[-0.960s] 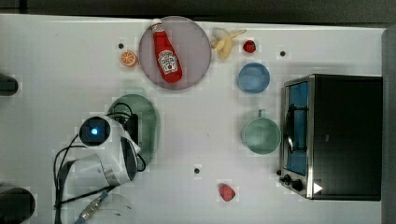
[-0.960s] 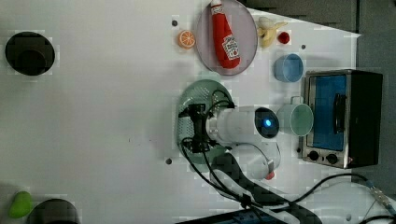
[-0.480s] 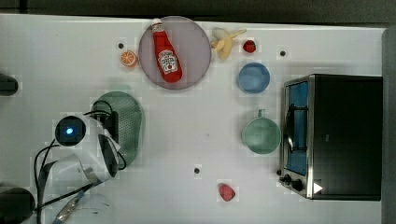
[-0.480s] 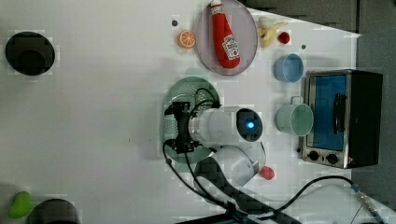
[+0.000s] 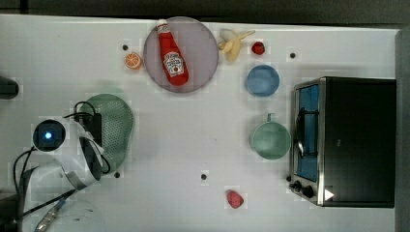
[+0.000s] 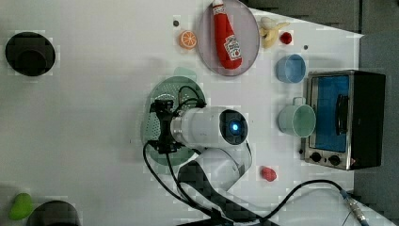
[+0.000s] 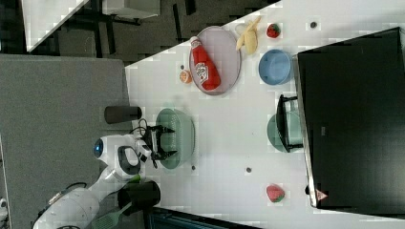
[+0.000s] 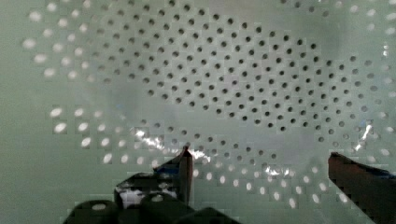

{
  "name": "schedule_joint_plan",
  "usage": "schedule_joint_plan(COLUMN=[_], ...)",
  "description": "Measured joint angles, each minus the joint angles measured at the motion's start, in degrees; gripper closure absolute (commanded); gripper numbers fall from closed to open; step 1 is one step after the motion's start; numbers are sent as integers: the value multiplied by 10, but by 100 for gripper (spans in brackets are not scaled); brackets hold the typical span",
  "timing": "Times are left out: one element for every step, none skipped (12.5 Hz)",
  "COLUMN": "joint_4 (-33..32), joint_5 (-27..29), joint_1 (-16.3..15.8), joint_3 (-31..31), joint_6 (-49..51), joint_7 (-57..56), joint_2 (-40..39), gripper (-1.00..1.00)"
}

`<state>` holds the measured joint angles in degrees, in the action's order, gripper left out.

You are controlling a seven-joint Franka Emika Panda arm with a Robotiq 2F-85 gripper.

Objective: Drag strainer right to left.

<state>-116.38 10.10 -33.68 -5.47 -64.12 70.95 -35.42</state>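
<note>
The strainer point(image 5: 121, 126) is a pale mint-green oval colander full of small holes, resting on the white table at the top view's left. My gripper point(image 5: 98, 133) hangs over its left half, pointing down into the bowl. In the left view the gripper point(image 6: 162, 127) is over the middle of the strainer point(image 6: 164, 92). The right view shows the gripper point(image 7: 164, 141) open, its two dark fingers spread just inside the strainer point(image 7: 185, 131). In the wrist view the perforated floor of the strainer point(image 8: 224, 84) lies close below, with the fingertips point(image 8: 182, 164) wide apart and nothing between them.
A purple plate point(image 5: 203, 43) with a ketchup bottle point(image 5: 172, 55) sits at the back, beside an orange point(image 5: 132, 61), a banana point(image 5: 233, 43) and a strawberry point(image 5: 257, 48). A blue bowl point(image 5: 262, 80), green mug point(image 5: 270, 140) and toaster oven point(image 5: 345, 140) stand at the top view's right.
The arm and the strainer have both slid toward the top view's left. The gripper has stayed open inside the bowl.
</note>
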Motion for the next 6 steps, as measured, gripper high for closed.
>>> schedule_joint_plan(joint_4=[6, 7, 7, 8, 11, 18], joint_5=[6, 6, 9, 9, 11, 13], joint_1=[-1, -4, -7, -9, -15, -22], joint_3=[-1, 0, -1, -2, 4, 11], joint_6=[-1, 9, 12, 7, 6, 10], joint_7=[3, 4, 8, 13, 15, 15], joint_2=[-3, -3, -4, -6, -9, -15], gripper=[-100, -100, -100, -100, -100, -100])
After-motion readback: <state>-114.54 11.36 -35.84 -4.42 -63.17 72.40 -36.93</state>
